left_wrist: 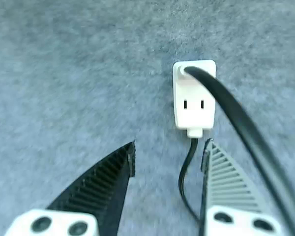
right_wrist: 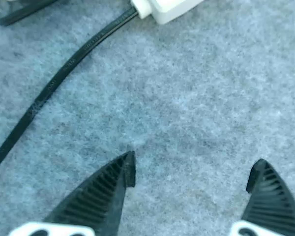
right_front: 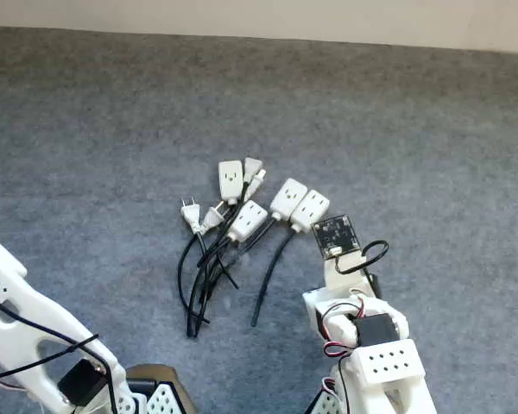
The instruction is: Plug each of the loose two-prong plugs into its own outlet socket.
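A grey carpet (right_front: 414, 129) is seen from above. White sockets (right_front: 287, 198) and loose plugs (right_front: 191, 213) are bunched on tangled black cords (right_front: 198, 293), and none of these appears seated. An arm (right_front: 363, 336) is parked just beside the nearest socket.

In the left wrist view, the left gripper (left_wrist: 169, 147) is held apart and empty. A 2-slot socket (left_wrist: 194, 98) lies just ahead of its fingertips, and a cord (left_wrist: 238, 118) runs from a plug seated in it.

In the right wrist view, the right gripper (right_wrist: 195, 161) is spread wide over bare carpet. A socket end (right_wrist: 172, 7) and its cord (right_wrist: 64, 73) lie ahead of the fingers.

Neighbours could be dragged once 1 plug is lifted, since the cords are knotted together. The free slots could be crowded by the seated plug. An unpinned socket could be pushed away across the carpet.
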Controlling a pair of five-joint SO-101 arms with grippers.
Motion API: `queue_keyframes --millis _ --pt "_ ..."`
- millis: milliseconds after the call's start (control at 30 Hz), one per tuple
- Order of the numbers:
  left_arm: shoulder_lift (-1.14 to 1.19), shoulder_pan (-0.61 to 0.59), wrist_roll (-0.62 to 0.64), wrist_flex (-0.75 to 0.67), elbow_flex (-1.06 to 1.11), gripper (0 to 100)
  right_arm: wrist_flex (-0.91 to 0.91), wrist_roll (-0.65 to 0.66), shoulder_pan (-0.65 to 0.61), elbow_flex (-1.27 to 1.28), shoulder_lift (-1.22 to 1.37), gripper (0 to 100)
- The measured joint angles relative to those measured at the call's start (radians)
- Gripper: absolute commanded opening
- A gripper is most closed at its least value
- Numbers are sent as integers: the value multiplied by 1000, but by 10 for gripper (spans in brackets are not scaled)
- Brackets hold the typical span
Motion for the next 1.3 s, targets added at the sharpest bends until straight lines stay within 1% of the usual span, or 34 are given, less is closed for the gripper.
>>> queue_keyframes --millis 67,267,333,467,567,633,700,767,867,933,1000,1067,1167,1300 --pt "-58 0 0 37 0 228 0 0 5 0 0 347" --pt "-199 9 2 51 0 227 0 -17 12 0 0 347" --pt "-255 32 40 57 0 227 0 -25 51 0 0 347" --pt "-350 130 183 57 0 227 0 -34 161 -2 0 347" --pt "-410 250 242 57 23 227 0 -80 250 -26 0 347" --pt "-445 350 256 57 103 227 0 -91 292 -41 0 347" --pt "-479 463 261 57 235 227 0 -95 318 -48 0 347" --pt "-514 586 261 57 411 227 0 -97 334 -51 0 347" --pt "-549 798 261 54 700 223 0 -97 336 -51 0 347" --pt "-555 947 241 51 852 194 0 -97 336 -51 0 347" --pt "-555 1089 219 51 937 166 -5 -97 336 -51 0 347" --pt "-555 1195 209 51 965 162 -28 -97 336 -51 0 347" --pt "-557 1277 209 51 999 168 -38 -97 334 -51 0 347" --pt "-557 1316 210 46 1063 168 -40 -97 331 -51 0 347"
